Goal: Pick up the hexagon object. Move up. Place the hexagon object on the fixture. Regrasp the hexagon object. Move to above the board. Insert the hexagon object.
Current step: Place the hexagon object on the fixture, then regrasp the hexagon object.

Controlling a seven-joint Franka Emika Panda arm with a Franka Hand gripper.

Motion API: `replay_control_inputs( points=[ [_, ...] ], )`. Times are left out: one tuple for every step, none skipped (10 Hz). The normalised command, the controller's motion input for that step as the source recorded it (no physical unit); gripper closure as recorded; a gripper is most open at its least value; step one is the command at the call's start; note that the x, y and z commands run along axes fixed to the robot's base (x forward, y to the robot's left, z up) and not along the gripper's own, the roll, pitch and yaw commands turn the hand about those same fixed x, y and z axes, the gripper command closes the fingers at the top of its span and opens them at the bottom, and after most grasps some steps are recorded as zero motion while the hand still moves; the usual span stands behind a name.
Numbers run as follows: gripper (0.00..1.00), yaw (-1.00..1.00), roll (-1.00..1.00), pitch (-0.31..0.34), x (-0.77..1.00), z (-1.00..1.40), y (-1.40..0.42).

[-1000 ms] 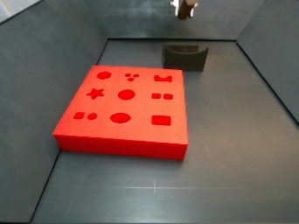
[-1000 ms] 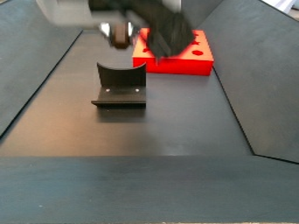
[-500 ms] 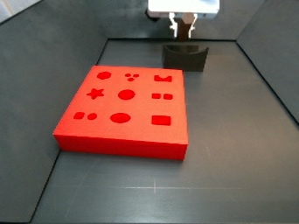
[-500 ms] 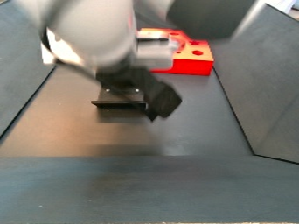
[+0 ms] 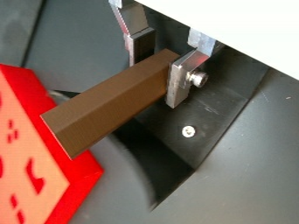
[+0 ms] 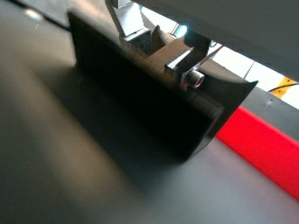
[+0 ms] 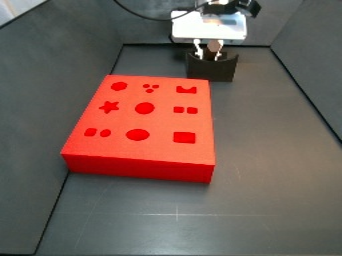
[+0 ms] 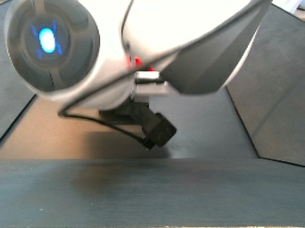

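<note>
While my pincer (image 5: 160,54) clamps the hexagon object (image 5: 111,107) just above the fixture (image 7: 214,66), I should lower straight, seating it level in the notch.

You have a smooth dark grey floor (image 7: 254,180) with sloping dark side walls (image 7: 40,60); a thin black cable (image 7: 142,9) curves behind the gripper (image 7: 210,50) at the far end.

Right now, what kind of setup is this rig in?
Likely a lab insertion-test cell: dark walled floor, red board with shaped cutouts, and the gripper down at the fixture, jaws shut on the hexagon object.
</note>
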Motion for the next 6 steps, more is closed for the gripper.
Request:
replay_control_inputs(
  points=[
    [1.00, -0.07, -0.13, -0.004, 0.10, -0.36, 0.06],
    [0.00, 0.00, 0.00, 0.000, 0.00, 0.00, 0.00],
    [0.00, 0.10, 0.06, 0.013, 0.00, 1.00, 0.00],
    [0.00, 0.10, 0.07, 0.015, 0.00, 1.00, 0.00],
    [0.00, 0.09, 0.08, 0.036, -0.03, 1.00, 0.00],
    [0.00, 0.06, 0.07, 0.062, -0.04, 1.00, -0.01]
  ],
)
